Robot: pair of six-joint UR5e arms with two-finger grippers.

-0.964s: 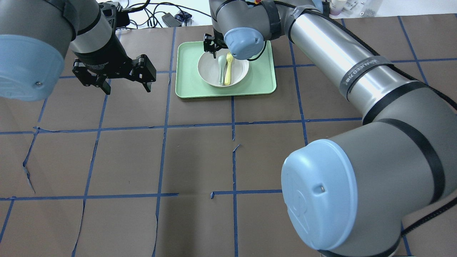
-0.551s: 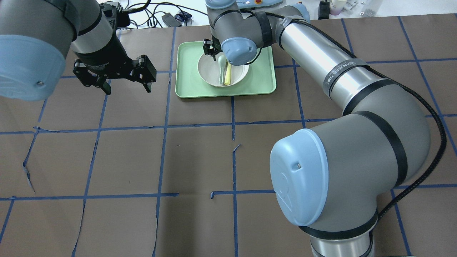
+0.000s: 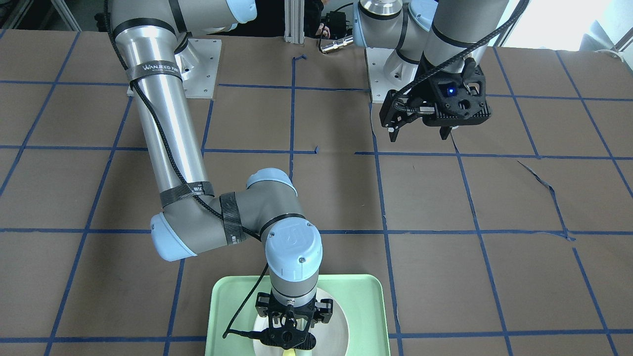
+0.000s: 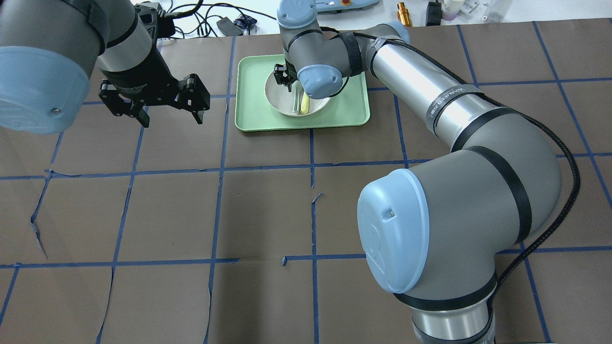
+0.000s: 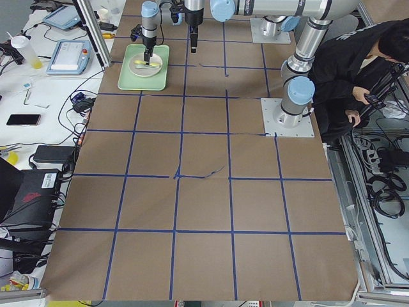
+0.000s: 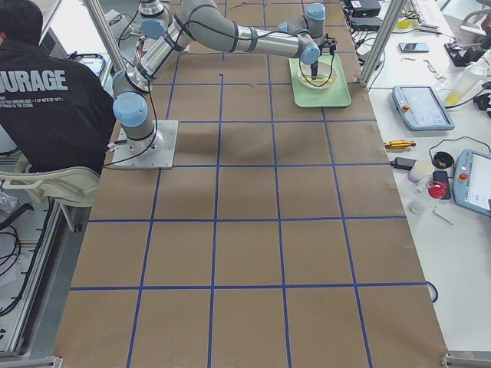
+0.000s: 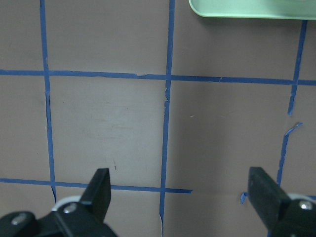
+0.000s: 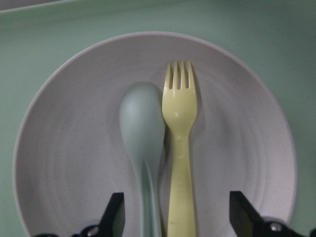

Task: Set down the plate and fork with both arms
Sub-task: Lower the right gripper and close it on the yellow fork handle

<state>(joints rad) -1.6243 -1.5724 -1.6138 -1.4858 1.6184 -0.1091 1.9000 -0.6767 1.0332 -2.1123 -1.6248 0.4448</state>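
Fingers [image 8: 116,217] of the right gripper [image 8: 177,219] stand spread wide, one on each side of the two utensil handles and gripping nothing. The wrist view looks straight down into the round off-white plate [image 8: 74,148]. The pale-yellow plastic fork [image 8: 180,123] lies in the middle of the plate, its tines pointing away from the camera. The pale grey-green spoon [image 8: 142,123] lies just beside it on the view's left, and the two run parallel and appear to touch along their necks. Both handles pass between the open fingers, and neither fingertip shows contact with them.

From overhead, the right gripper [image 4: 284,76] hangs low over the far side of the plate [image 4: 275,95]. The plate sits inside the rectangular mint-green tray [image 4: 344,105], at the far middle of the brown desk [image 4: 263,210] with its blue tape grid. The light-blue joint cap of the right arm hides the upper ends of the fork [image 4: 304,102] and spoon [image 4: 296,102].

Well apart from the tray, on the robot's left, the left gripper [image 4: 171,112] hovers above the bare desk. Its fingers [image 7: 101,190] are also wide open and hold nothing. Only a corner of the tray [image 7: 247,9] shows at the top of its wrist view.
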